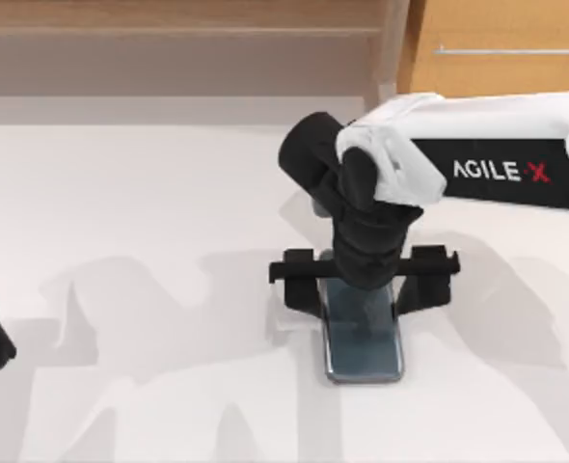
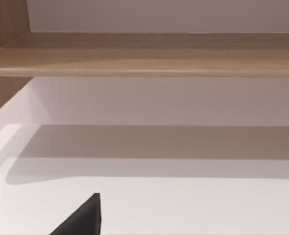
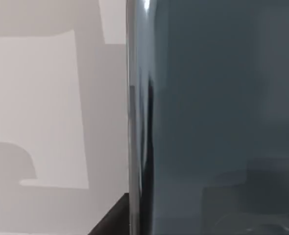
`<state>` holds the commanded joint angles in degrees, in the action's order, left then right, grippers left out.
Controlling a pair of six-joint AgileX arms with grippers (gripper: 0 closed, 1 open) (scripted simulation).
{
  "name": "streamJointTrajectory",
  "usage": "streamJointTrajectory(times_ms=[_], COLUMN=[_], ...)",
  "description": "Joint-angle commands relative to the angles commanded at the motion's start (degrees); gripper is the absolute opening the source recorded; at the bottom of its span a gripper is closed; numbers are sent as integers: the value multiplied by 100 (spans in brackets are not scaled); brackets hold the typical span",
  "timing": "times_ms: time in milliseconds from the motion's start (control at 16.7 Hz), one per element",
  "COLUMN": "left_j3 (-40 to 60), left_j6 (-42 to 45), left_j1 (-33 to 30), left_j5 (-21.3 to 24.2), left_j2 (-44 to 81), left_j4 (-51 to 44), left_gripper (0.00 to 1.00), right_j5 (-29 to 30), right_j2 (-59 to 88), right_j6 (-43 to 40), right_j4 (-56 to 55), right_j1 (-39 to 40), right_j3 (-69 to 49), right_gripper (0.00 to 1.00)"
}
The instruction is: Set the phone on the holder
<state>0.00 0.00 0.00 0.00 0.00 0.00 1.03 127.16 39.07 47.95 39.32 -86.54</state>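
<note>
Phone: glossy blue-grey slab, rounded corners, between the right gripper's black fingers; right end effector above it, finger state indeterminable; bare worktop around.

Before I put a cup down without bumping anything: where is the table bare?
Bare white table runs from the parked left arm at the left edge to the phone. The strip in front of the phone is also free. The middle is crowded: the right gripper sits over the phone.
</note>
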Motion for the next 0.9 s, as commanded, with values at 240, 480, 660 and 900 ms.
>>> streamJointTrajectory(times_ms=[240, 480, 660, 900], left_j3=[0, 0, 0, 0], left_j6=[0, 0, 0, 0], left_j1=[0, 0, 0, 0], left_j5=[0, 0, 0, 0], left_j2=[0, 0, 0, 0], left_j4=[0, 0, 0, 0], left_gripper=[100, 100, 100, 100], right_j5=[115, 114, 113, 102], right_j2=[-242, -338, -402, -424], right_j6=[-45, -47, -49, -80], right_j4=[189, 451, 552, 543], right_j1=[-7, -6, -9, -43], right_j3=[-58, -191, -260, -289], right_gripper=[0, 0, 0, 0])
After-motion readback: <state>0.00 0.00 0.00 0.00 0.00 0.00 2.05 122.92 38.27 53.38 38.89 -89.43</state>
